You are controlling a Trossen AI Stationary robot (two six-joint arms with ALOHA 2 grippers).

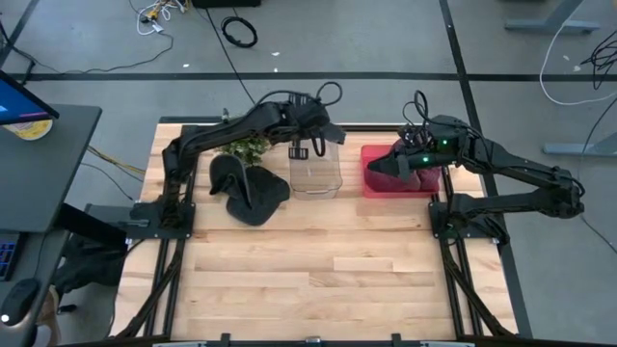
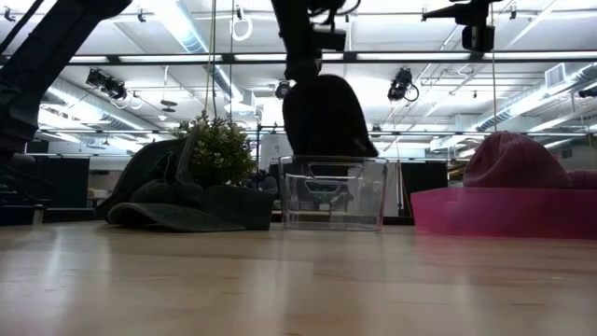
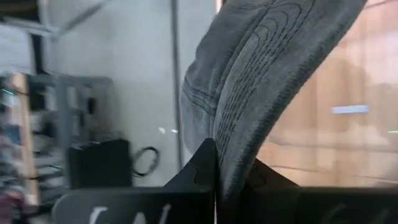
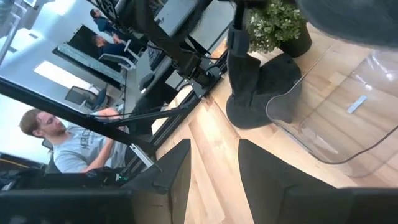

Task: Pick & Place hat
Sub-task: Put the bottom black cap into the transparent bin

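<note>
My left gripper (image 1: pixel 307 146) is shut on a dark grey hat (image 2: pixel 322 112) and stands over a clear plastic bin (image 1: pixel 316 178). In the low view the hat hangs above the clear bin (image 2: pixel 331 196), its lower end about level with the rim. A pile of dark hats (image 1: pixel 249 191) lies on the table left of the bin, beside a small potted plant (image 1: pixel 246 147). A maroon hat (image 2: pixel 513 159) rests in a pink bin (image 2: pixel 504 210). My right gripper (image 1: pixel 395 166) is open and hovers over that pink bin (image 1: pixel 371 183). My left gripper (image 3: pixel 216 180) pinches the grey hat by a stitched edge part (image 3: pixel 233 155) between its two fingers, coming from above. The hat (image 3: pixel 261 74) hangs below the fingers, lifted clear of the table, over the clear bin.
The plant (image 2: pixel 219 149) and the hat pile (image 2: pixel 187 201) stand close to the clear bin's left side. The near half of the wooden table (image 1: pixel 308 280) is bare wood. A desk with a monitor (image 1: pixel 29 116) stands left of the table. A person (image 4: pixel 56 143) sits left of the table.
</note>
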